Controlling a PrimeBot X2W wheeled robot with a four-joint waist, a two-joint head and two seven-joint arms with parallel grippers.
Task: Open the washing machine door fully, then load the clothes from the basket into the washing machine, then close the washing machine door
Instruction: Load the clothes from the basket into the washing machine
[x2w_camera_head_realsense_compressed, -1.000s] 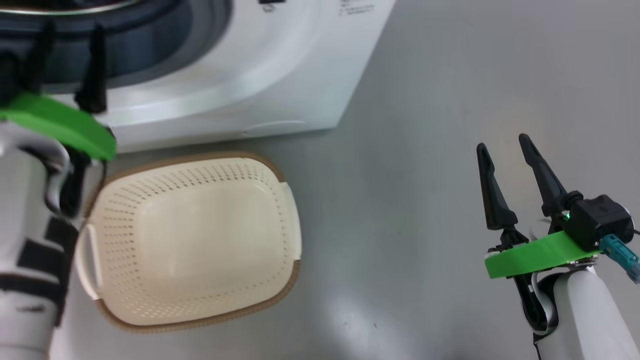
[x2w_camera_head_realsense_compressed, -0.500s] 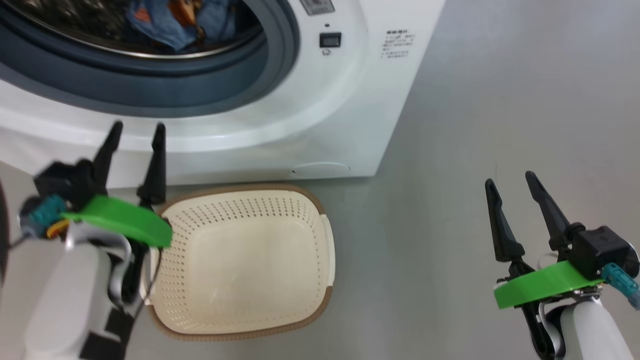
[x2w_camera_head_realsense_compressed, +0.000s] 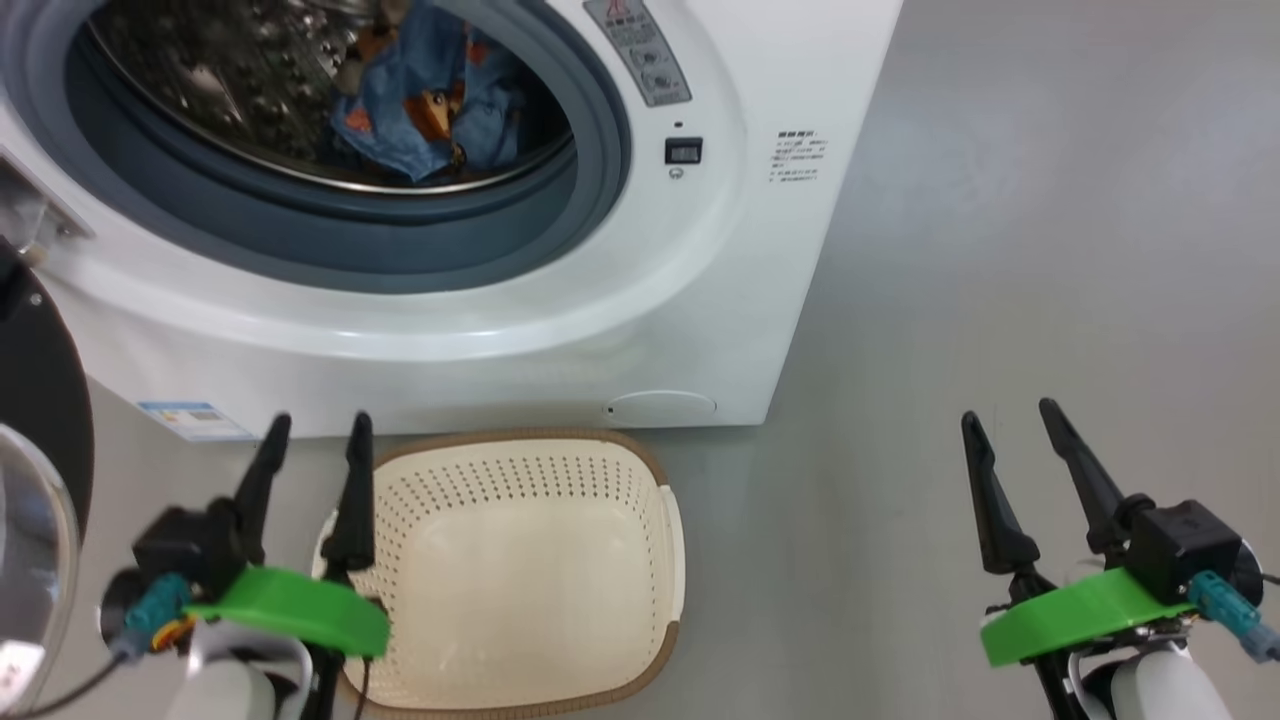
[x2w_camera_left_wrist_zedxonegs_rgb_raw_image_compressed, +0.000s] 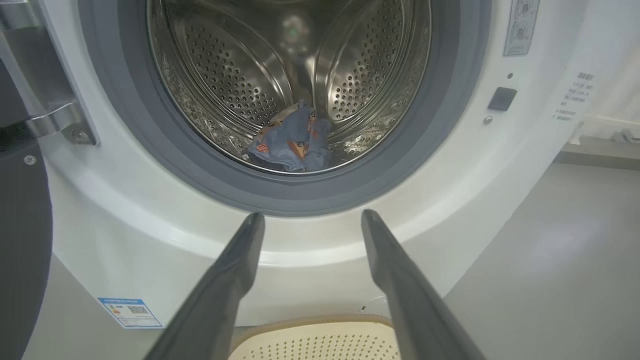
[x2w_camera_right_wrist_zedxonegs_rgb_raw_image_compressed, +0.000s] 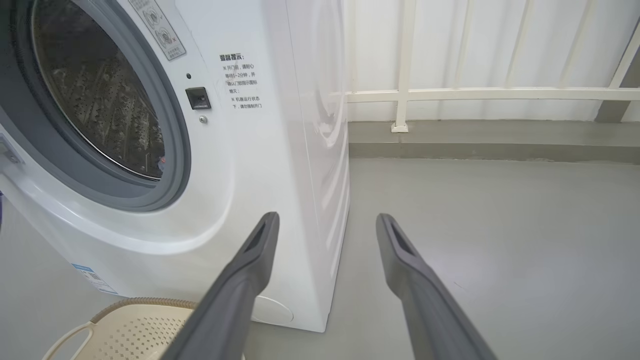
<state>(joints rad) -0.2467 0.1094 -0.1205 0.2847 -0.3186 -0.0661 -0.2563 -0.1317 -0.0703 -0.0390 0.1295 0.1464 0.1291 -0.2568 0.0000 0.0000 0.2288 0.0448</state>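
The white washing machine (x2w_camera_head_realsense_compressed: 640, 300) (x2w_camera_left_wrist_zedxonegs_rgb_raw_image_compressed: 125, 240) (x2w_camera_right_wrist_zedxonegs_rgb_raw_image_compressed: 280, 165) stands with its mouth uncovered. Blue clothes with orange prints (x2w_camera_head_realsense_compressed: 430, 110) (x2w_camera_left_wrist_zedxonegs_rgb_raw_image_compressed: 292, 145) lie in the steel drum. The washing machine door (x2w_camera_head_realsense_compressed: 40, 480) (x2w_camera_left_wrist_zedxonegs_rgb_raw_image_compressed: 20, 240) hangs swung out at the far left, black rim and glass showing. On the floor before the machine sits the cream basket (x2w_camera_head_realsense_compressed: 530, 570) (x2w_camera_left_wrist_zedxonegs_rgb_raw_image_compressed: 320, 340) (x2w_camera_right_wrist_zedxonegs_rgb_raw_image_compressed: 130, 330), nothing inside. My left gripper (x2w_camera_head_realsense_compressed: 315, 432) (x2w_camera_left_wrist_zedxonegs_rgb_raw_image_compressed: 310, 217) is open at the basket's left rim, pointing at the drum. Off to the right, over bare floor, my right gripper (x2w_camera_head_realsense_compressed: 1005, 415) (x2w_camera_right_wrist_zedxonegs_rgb_raw_image_compressed: 325, 217) is open.
Grey floor (x2w_camera_head_realsense_compressed: 1000, 200) stretches right of the machine. A white railing and wall (x2w_camera_right_wrist_zedxonegs_rgb_raw_image_compressed: 475, 75) stand behind, with a low grey kerb (x2w_camera_right_wrist_zedxonegs_rgb_raw_image_compressed: 475, 145). A blue label (x2w_camera_head_realsense_compressed: 195, 420) sits low on the machine's front left corner.
The head camera has tilted up, so the drum and clothes have come into sight. My left gripper has drawn back from the drum mouth to the basket's left rim. Both grippers stayed open.
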